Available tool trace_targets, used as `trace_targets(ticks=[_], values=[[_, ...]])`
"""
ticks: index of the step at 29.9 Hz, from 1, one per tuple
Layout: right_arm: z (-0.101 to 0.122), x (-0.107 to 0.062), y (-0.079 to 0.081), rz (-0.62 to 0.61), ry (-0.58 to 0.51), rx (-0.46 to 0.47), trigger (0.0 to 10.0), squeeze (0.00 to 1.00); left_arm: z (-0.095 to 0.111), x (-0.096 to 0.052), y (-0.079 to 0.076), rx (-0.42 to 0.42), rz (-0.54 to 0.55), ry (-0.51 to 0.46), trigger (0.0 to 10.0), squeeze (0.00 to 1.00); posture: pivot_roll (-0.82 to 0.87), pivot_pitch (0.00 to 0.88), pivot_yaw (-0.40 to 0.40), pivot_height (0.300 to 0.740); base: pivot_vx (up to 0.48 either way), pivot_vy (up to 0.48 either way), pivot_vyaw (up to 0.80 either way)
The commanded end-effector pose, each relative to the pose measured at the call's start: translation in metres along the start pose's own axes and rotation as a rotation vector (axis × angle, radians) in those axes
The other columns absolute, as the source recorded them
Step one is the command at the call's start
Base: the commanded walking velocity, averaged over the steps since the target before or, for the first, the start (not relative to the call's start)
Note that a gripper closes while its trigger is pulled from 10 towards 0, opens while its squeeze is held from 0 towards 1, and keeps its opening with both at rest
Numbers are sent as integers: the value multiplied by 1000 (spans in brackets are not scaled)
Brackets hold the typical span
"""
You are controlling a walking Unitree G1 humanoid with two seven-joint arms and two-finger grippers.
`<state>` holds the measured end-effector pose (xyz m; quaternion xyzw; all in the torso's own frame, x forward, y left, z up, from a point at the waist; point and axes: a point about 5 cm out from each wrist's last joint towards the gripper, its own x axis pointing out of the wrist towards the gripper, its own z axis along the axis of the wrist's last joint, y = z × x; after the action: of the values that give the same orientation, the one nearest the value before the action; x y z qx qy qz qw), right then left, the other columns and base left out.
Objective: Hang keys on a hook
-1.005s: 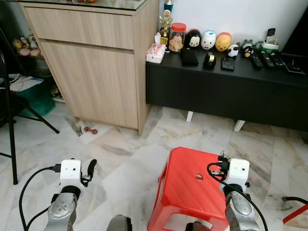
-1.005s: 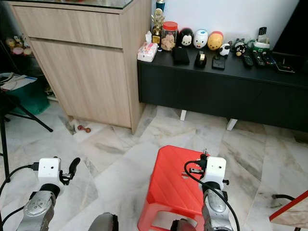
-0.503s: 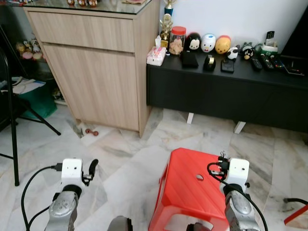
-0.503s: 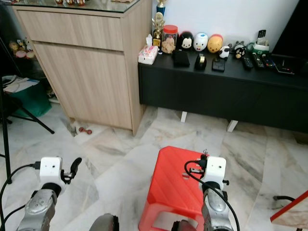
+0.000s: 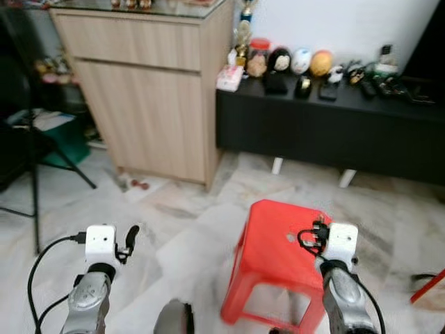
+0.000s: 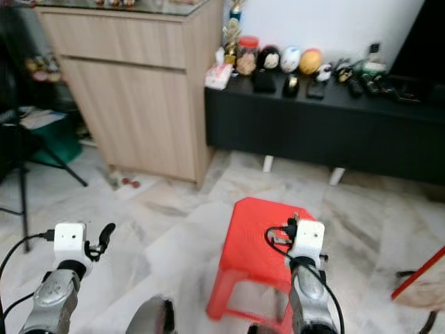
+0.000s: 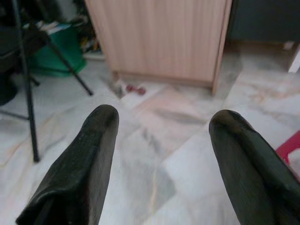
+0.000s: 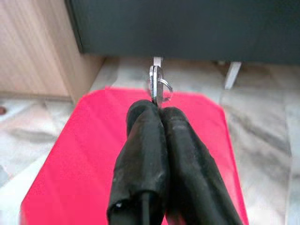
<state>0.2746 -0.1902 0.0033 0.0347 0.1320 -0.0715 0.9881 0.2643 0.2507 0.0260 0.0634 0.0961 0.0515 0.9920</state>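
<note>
Marble floor ahead, wooden cabinet [image 5: 149, 90] beside a low black console [image 5: 334, 122]; red stool [image 5: 278, 257] just below. Right gripper [image 8: 157, 110] pinched tight on keys [image 8: 158, 89], above the stool. Left gripper [image 7: 161, 126] spread wide, empty. Probably mid-carry; no hook seen, so locating 1 next.

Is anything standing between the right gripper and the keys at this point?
Nothing visible does. The right gripper is already shut on the keys, which stick out past its fingers above the red stool. No hook can be made out in these views, so the way to it cannot be judged.
</note>
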Motion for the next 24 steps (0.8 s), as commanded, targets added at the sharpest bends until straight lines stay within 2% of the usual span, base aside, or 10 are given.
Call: trace_targets(ticks=[1,6,20,24], values=[[7,4,2,2,-19,6,10000,0,7,4,1,14,-6,-22,10000,0,179,0,-44,641,0,0,0],[11,5,1,-2,-38,16,10000,0,7,4,0,13,-8,-24,10000,0,181,0,-47,641,0,0,0],[14,9,-5,-27,-32,4,10000,0,6,6,-4,3,0,-22,10000,0,174,0,-57,730,0,0,0],[15,9,-7,-32,-29,0,10000,0,7,7,-5,-2,3,-27,10000,0,175,0,-63,740,0,0,0]])
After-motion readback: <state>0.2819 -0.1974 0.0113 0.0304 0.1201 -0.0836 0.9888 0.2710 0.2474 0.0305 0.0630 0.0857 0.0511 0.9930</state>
